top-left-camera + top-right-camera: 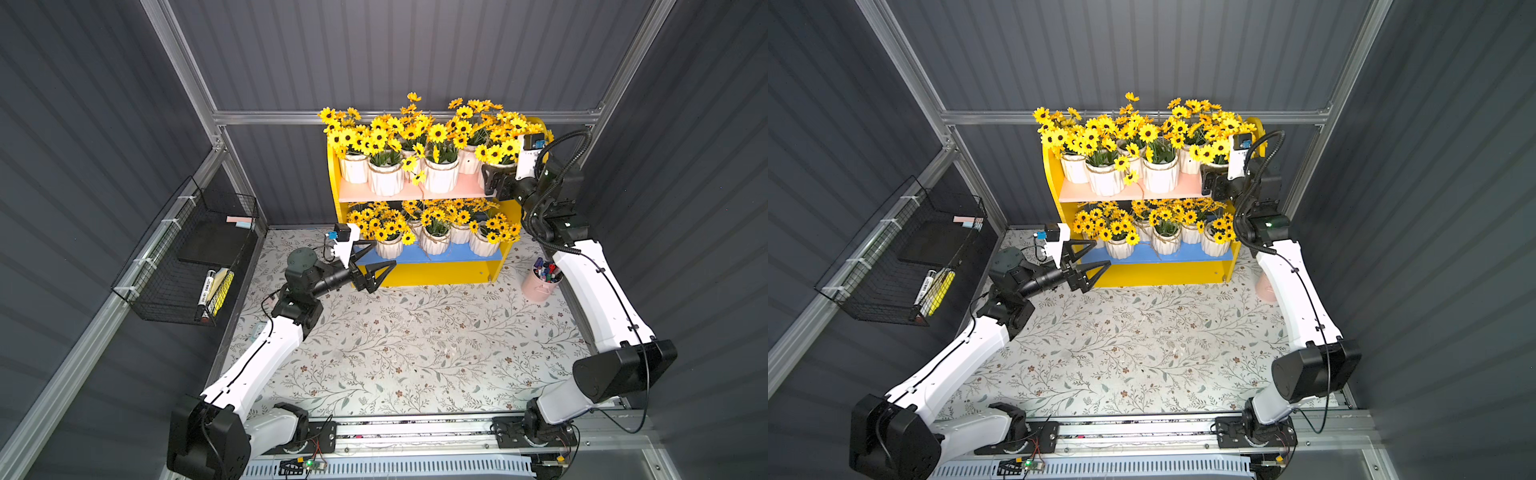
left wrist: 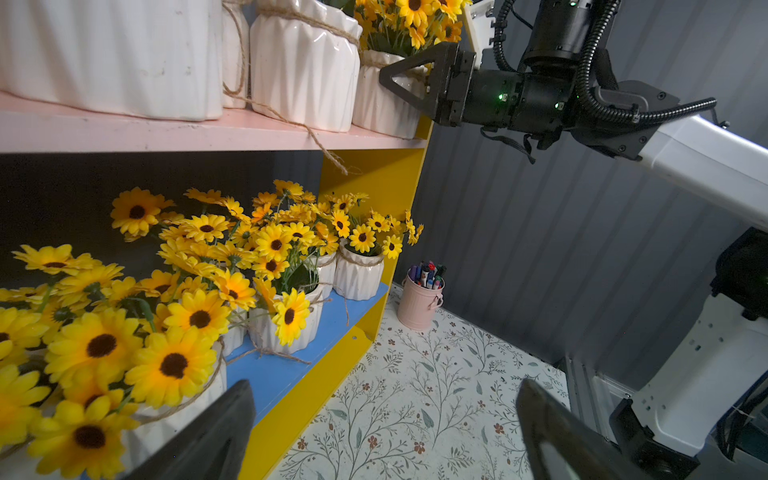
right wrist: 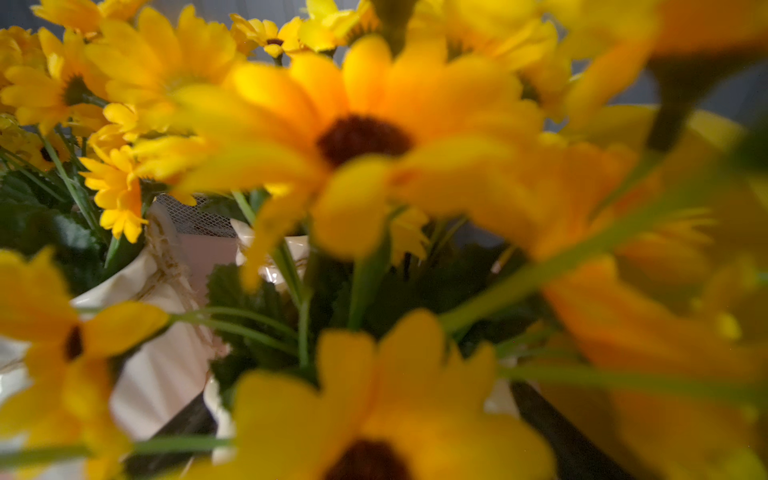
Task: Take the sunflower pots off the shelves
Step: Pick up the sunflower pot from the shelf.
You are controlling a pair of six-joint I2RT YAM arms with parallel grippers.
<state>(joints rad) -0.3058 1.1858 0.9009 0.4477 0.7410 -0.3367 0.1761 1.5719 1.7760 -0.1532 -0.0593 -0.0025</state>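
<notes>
**Right fingers astride end pot on upper board**

Finding: the right fingers (image 2: 390, 77) stand spread, one on each side of the white ribbed twine-rimmed sunflower pot (image 2: 382, 118). This pot stands upright between them at the end of the pink upper board (image 1: 469, 189) of the yellow-sided shelves (image 1: 415, 274). Whether they press on it cannot be told (flowers blur the wrist view). The left fingers (image 1: 380, 272), released and wide, hover just beside the nearest pot (image 1: 388, 248) on the blue lower board (image 1: 457, 257). Judgement: the right arm is better placed. Its next move is to draw the pot back toward its wrist.
</notes>
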